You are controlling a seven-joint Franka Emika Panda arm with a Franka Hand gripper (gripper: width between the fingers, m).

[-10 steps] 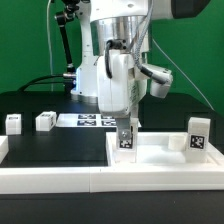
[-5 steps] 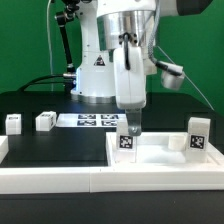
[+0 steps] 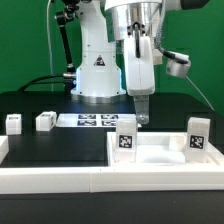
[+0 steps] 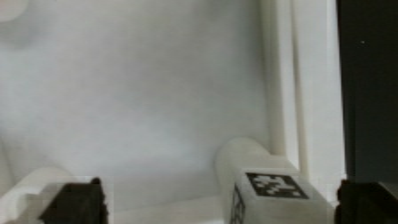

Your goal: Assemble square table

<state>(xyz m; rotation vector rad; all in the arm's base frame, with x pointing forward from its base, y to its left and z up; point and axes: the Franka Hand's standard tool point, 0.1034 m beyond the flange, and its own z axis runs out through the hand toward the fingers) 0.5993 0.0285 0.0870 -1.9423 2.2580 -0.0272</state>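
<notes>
The square table top (image 3: 160, 156) is a white rimmed tray lying at the exterior view's right. One white tagged leg (image 3: 126, 141) stands upright at its near-left corner, and a second leg (image 3: 197, 135) stands at its right corner. My gripper (image 3: 141, 117) hovers just above and slightly right of the first leg, open and empty. In the wrist view the gripper (image 4: 222, 205) has its dark fingertips (image 4: 75, 200) spread wide, with the tagged leg (image 4: 267, 186) below between them on the tray floor (image 4: 143, 100). Two loose legs (image 3: 14, 123) (image 3: 45, 121) lie on the black table at the left.
The marker board (image 3: 95, 121) lies flat behind the tray near the robot base. White border rails (image 3: 50, 179) run along the front edge, with a short piece at the far left. Black cables hang behind the arm.
The gripper has let go of the near-left leg, risen and shifted toward the exterior view's right. The leg stays standing upright on the tray.
</notes>
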